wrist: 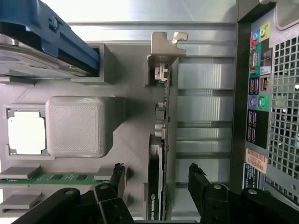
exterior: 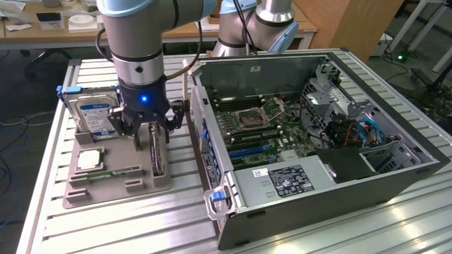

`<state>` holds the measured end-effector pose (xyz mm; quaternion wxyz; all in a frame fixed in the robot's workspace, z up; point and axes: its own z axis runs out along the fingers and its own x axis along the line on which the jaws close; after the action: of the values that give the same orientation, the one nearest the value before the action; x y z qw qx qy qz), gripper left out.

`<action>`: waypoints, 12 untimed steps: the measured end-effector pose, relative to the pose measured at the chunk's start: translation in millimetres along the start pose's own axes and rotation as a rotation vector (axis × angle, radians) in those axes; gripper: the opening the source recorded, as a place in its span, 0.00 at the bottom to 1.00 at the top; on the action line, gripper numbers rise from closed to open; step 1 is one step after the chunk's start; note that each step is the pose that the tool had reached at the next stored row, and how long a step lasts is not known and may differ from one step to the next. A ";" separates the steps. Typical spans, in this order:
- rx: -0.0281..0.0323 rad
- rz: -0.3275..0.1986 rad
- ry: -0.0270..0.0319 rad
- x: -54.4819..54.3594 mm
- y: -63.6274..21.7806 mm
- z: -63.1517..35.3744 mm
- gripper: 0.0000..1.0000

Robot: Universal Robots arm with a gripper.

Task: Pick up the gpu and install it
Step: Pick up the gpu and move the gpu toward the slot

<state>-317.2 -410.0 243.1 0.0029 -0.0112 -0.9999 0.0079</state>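
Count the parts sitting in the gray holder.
4: hard drive upright at the back, CPU flat before it, memory stick nearer the front, gpu on edge at the exterior view's right, straddled by the open end effector, which may hide more.

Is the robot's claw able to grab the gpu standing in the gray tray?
Probably yes. The gripper hangs open right above the gpu, one finger on each side of the upright card, and nothing else sits in the gap. The hard drive stands off to the side.
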 end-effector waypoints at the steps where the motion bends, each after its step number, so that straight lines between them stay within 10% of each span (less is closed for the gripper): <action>1: -0.0001 0.000 0.0000 0.0 0.0 1.9 0.66; 12: -0.0001 0.000 0.0000 -0.1 0.4 21.9 0.66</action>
<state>-317.2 -410.0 221.3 0.0029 -0.0112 -0.9999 0.0079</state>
